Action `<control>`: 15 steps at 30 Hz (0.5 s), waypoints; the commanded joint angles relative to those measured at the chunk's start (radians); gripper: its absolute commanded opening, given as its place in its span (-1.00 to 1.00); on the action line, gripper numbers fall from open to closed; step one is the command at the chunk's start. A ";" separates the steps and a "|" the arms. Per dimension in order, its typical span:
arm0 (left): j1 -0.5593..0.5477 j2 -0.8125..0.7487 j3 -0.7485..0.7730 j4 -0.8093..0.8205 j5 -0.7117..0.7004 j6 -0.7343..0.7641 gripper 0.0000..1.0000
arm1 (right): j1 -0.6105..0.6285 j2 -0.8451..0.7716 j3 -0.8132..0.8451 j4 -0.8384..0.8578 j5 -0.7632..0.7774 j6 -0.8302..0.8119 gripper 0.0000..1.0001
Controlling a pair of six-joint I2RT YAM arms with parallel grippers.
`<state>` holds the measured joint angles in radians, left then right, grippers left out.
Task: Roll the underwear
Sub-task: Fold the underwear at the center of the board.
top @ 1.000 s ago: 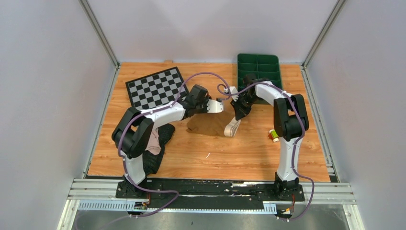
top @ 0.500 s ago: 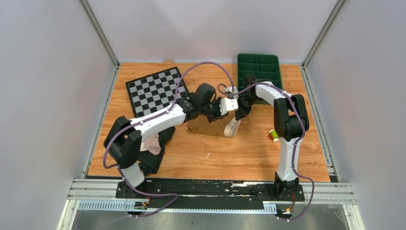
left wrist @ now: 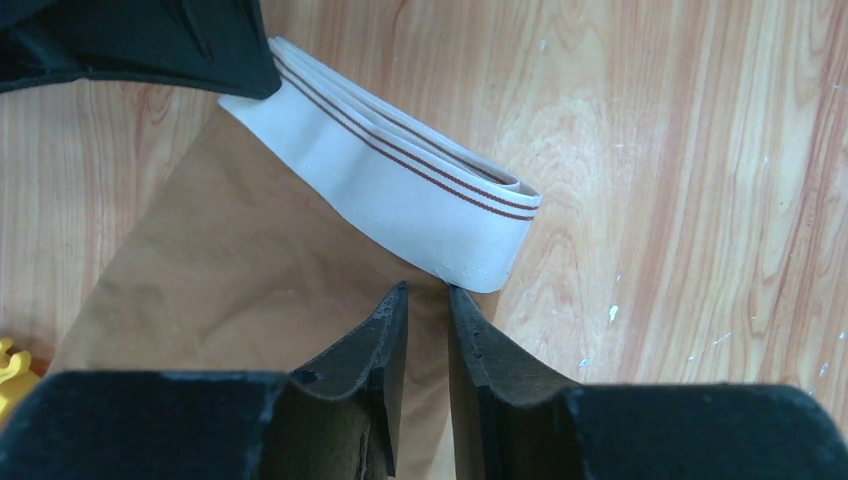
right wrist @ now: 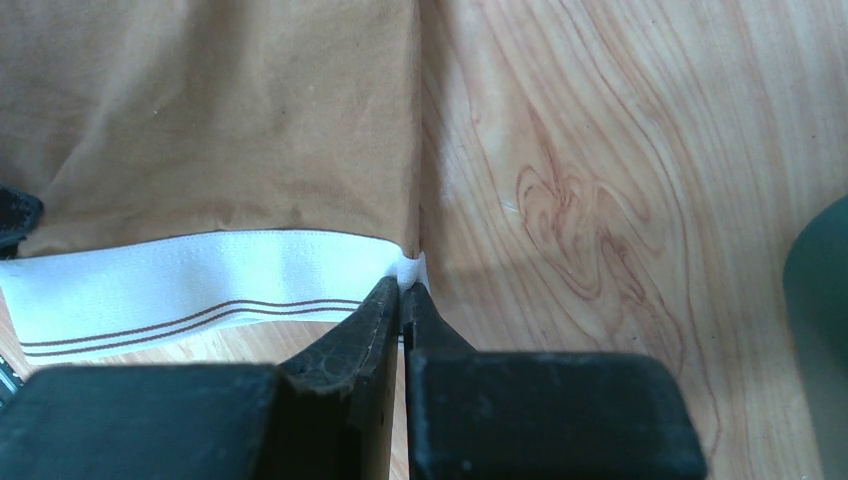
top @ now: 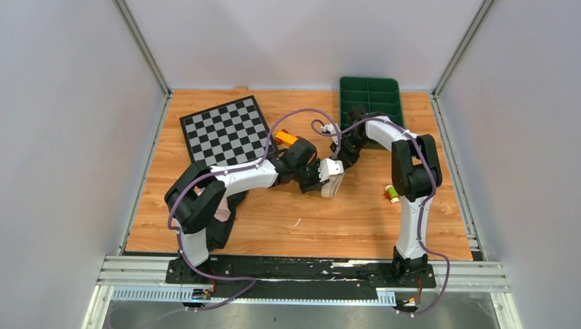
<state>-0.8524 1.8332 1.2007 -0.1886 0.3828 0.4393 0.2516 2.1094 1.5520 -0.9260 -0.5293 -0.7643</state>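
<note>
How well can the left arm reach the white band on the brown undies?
Probably yes: the left gripper, tips slightly apart, sits right at the waistband end, nothing in the way. The right gripper pinches another corner.

Bright, even, diffuse light falls on the table (top: 356,226) from above; the arms (top: 233,179) cast soft, faint shadows on it. Wrist views show its wood grain sharp, the near black fingers (left wrist: 385,360) dark and slightly soft.
</note>
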 commanded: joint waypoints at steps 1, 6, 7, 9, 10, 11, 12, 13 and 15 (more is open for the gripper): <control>-0.026 -0.006 -0.004 0.051 0.005 0.002 -0.45 | 0.011 0.081 -0.020 0.031 0.054 -0.016 -0.91; -0.030 -0.036 0.027 0.015 -0.013 0.037 -0.49 | 0.011 0.075 -0.023 0.029 0.054 -0.016 -0.91; -0.030 -0.043 0.039 0.004 -0.019 0.045 -0.49 | 0.011 0.073 -0.022 0.029 0.054 -0.017 -0.90; -0.030 -0.049 0.066 -0.024 -0.025 0.057 -0.51 | 0.011 0.073 -0.023 0.029 0.052 -0.017 -0.90; -0.030 -0.050 0.077 -0.030 -0.024 0.059 -0.52 | 0.011 0.073 -0.023 0.028 0.053 -0.016 -0.91; -0.030 -0.046 0.086 -0.033 -0.021 0.056 -0.52 | 0.011 0.074 -0.024 0.029 0.052 -0.015 -0.90; -0.030 -0.042 0.095 -0.035 -0.017 0.055 -0.53 | 0.011 0.075 -0.024 0.029 0.052 -0.014 -0.90; -0.031 -0.038 0.102 -0.037 -0.018 0.053 -0.54 | 0.011 0.073 -0.025 0.028 0.051 -0.014 -0.90; -0.033 -0.034 0.110 -0.039 -0.025 0.054 -0.54 | 0.011 0.072 -0.026 0.027 0.051 -0.012 -0.90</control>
<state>-0.8772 1.8324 1.2564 -0.2234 0.3588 0.4767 0.2516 2.1098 1.5532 -0.9276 -0.5293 -0.7631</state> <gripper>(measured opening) 0.232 0.050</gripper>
